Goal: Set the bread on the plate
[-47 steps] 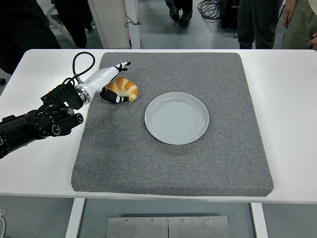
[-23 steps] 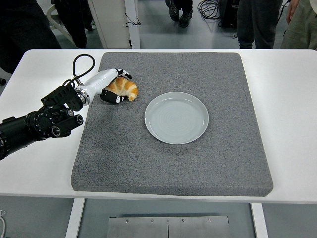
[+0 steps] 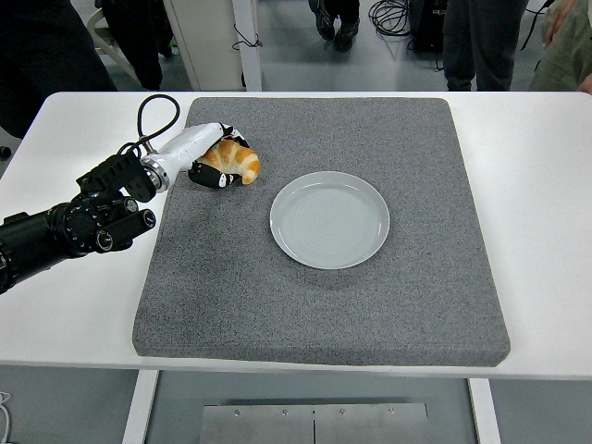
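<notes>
Holding the bread (image 3: 236,162), the left hand (image 3: 208,157) has fingers curled around it; judged light, soft, crushable; grip its thick middle.

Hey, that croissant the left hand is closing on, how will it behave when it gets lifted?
The croissant looks puffy and browned, so probably light and easily crushed. Its curved shape may let it rock or slip within the left hand, whose fingers wrap around it. Its flaky crust might shed crumbs on the grey mat.

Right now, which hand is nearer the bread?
Left. The left hand has its fingers curled around the bread on the grey mat; the right hand is out of view.
</notes>
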Tool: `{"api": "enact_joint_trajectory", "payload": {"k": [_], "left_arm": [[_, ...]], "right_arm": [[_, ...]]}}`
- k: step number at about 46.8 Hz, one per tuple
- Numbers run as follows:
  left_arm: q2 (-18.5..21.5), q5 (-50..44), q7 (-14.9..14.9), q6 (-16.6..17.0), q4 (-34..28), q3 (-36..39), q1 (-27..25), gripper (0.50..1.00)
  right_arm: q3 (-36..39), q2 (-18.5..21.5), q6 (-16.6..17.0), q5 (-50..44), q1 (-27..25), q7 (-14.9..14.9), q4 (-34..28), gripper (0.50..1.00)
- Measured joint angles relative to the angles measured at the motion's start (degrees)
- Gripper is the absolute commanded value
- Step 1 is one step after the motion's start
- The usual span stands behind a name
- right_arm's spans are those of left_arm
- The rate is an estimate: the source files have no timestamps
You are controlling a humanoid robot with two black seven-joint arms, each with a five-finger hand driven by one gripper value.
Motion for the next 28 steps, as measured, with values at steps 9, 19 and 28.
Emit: {"api": "enact_joint_trajectory", "payload": {"k": [9,19,28], "left_arm": [[0.70,0.19,0.03,0.05,-0.01,0.20,-3.44,0.500],[2.43,0.66,0.12,-0.40,-0.02,0.42,-8.14,0.500],[4.02,0.71,0.18,-0.89,0.02,1.74,-12.91,0.500]], "right_arm": [[0.00,0.00,0.00,0.00,0.01,0.01,0.03,1.000],[0.00,0.00,0.00,0.00,-0.01,0.01,-0.02,1.000],[0.01,0.00,0.03,0.00,0.01,0.01,-0.02,1.000]]}}
